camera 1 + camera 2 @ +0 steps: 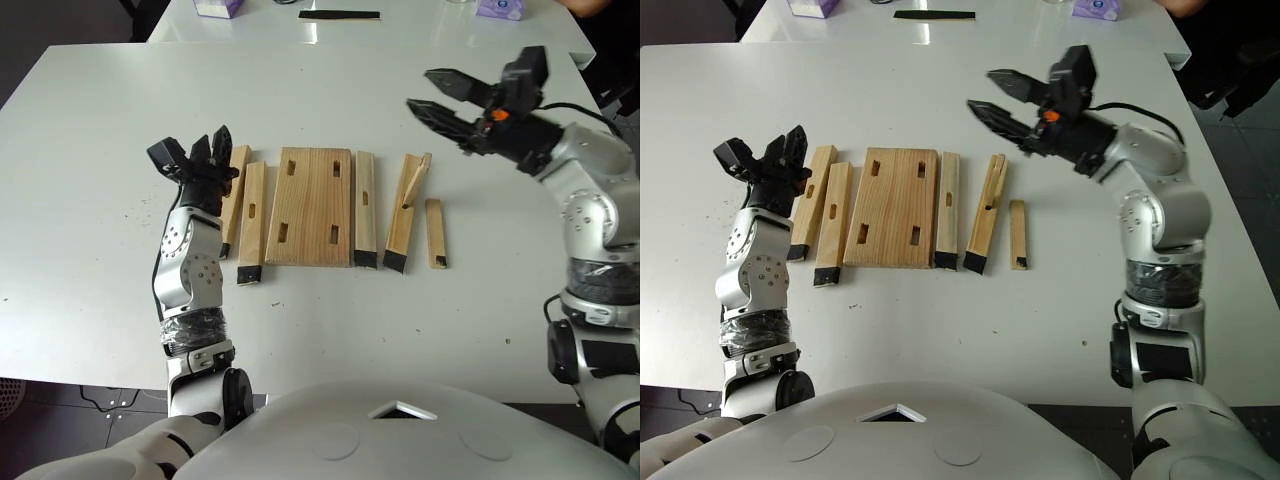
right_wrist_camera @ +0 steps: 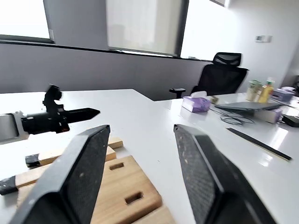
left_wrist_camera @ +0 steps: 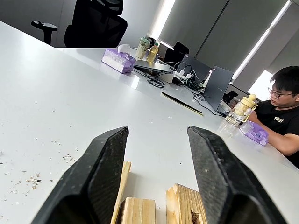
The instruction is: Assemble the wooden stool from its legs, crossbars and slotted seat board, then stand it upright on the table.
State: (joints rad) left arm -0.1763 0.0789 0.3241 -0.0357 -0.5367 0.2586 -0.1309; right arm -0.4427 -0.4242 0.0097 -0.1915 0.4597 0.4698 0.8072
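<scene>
**Both grippers open, held well apart**

The silver left arm (image 1: 192, 265) rises steeply from its elbow. Its black two-finger left gripper (image 1: 195, 148) points forward with the fingers partly open. The silver right arm (image 1: 592, 195) bends at the elbow and angles inward. Its black two-finger right gripper (image 1: 421, 88) points toward the robot's left, fingers parted.

We take this for an office or meeting room. We see long white tables (image 1: 90, 110), black swivel chairs (image 3: 100, 21) beside them, an open laptop (image 3: 216, 86) with a tangle of cables (image 3: 156, 81) near it, a purple tissue box (image 3: 119, 60), drink bottles (image 3: 147, 49), and wide windows (image 2: 145, 25) along the wall.
</scene>
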